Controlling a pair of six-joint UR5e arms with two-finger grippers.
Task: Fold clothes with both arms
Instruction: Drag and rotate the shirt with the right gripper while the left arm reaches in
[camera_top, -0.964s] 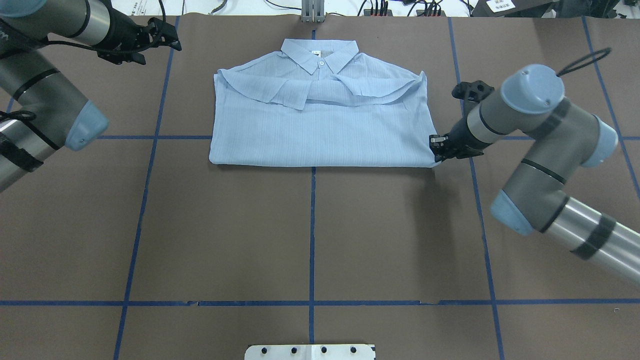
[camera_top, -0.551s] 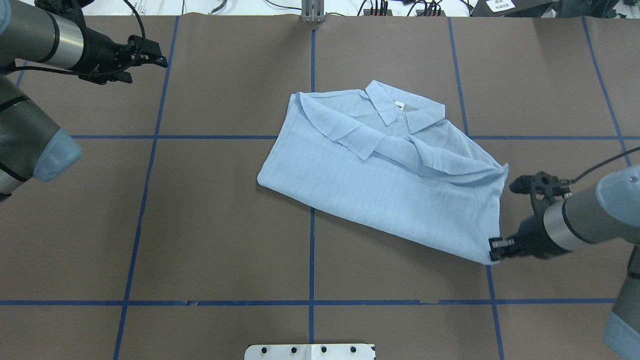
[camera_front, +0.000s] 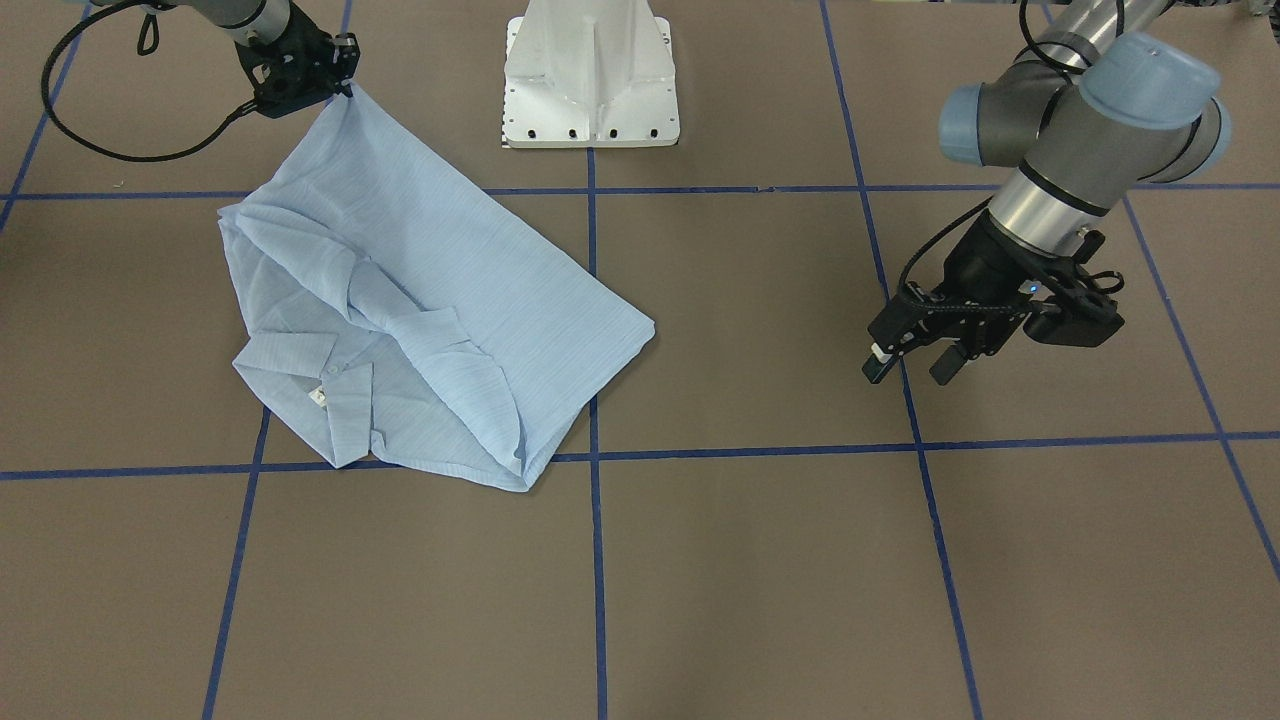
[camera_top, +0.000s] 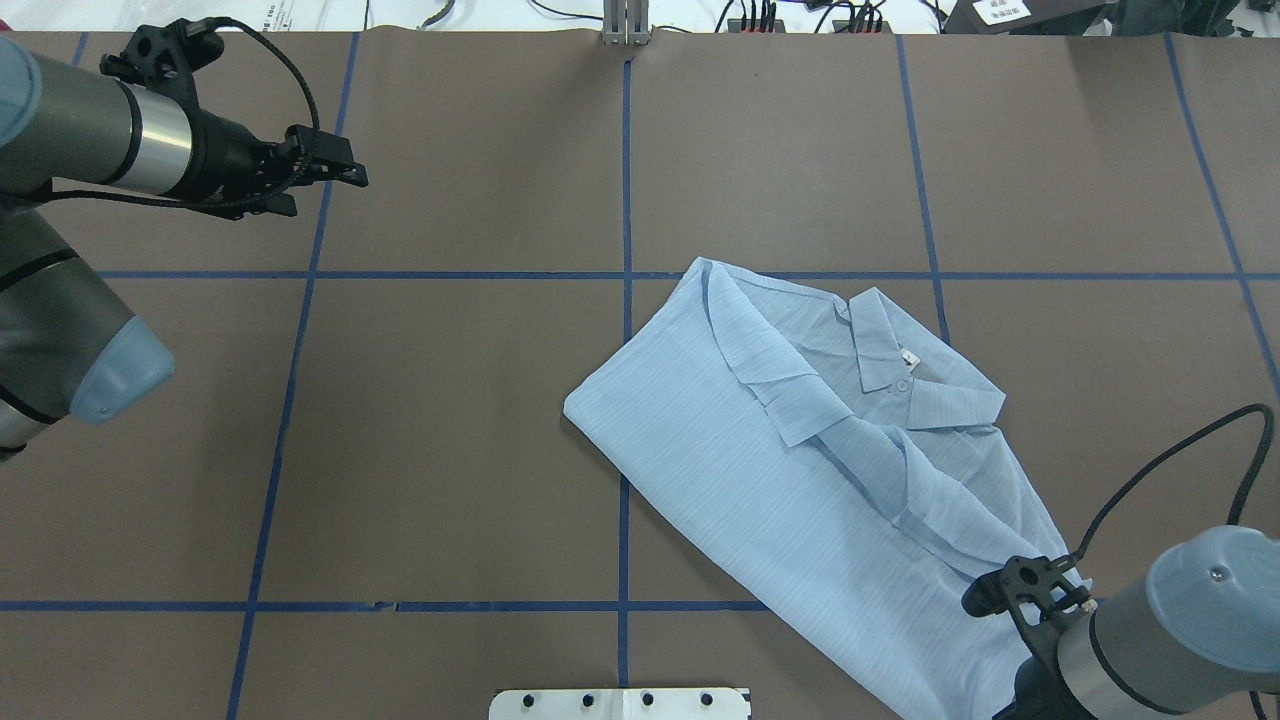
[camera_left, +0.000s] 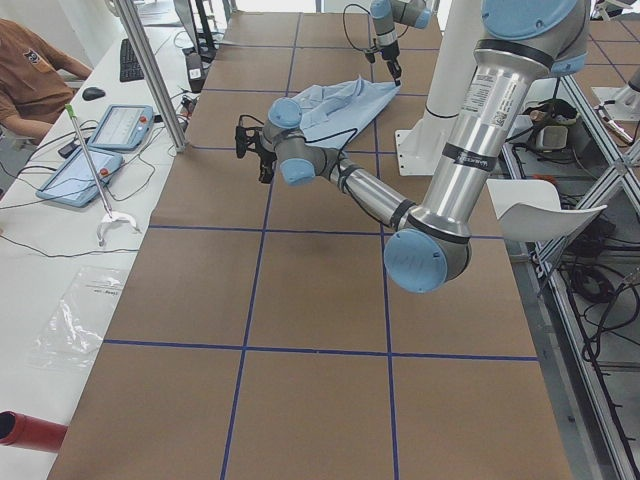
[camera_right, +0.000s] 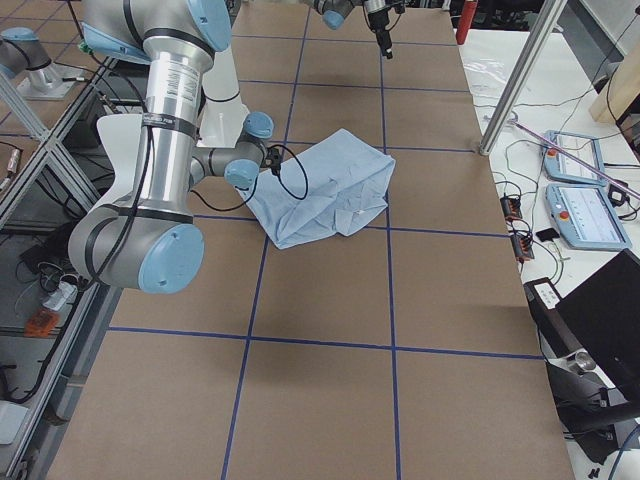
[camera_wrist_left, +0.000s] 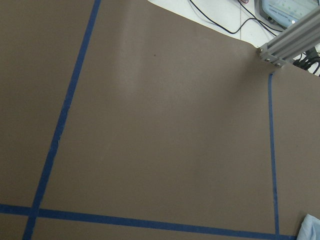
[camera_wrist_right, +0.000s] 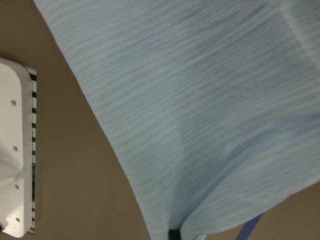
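Shirt lies flat on the brown table in the left half of the front-facing view, skewed to the blue tape lines. Its sleeves are folded in across the front. The collar sits at the lower left of the cloth. One hem corner runs up to the upper left of the frame, near the white base.

Right gripper is at the upper left of that view, jaws pinched together on that hem corner. Its wrist camera shows cloth across most of the frame, with a dark fingertip at the bottom edge. The cloth narrows to a point at the pinch.

Left gripper is on the right side of the view, well apart from the shirt, over bare table. Its jaws are spread wide with nothing between them. Its wrist camera sees table and tape, plus a sliver of blue at the lower right corner.

Judgement: the step in hand looks like repositioning the half-folded shirt by one corner ahead of the next fold. To do it well:
- Keep the held corner low so the cloth slides rather than lifts.
- Go slowly enough that the sleeve flaps do not slip open.
- Finish with the hem square to a tape line.

A one-corner pull skews the cloth — the left gripper would do best to take the other hem corner, near the frame's centre, so both ends travel together.
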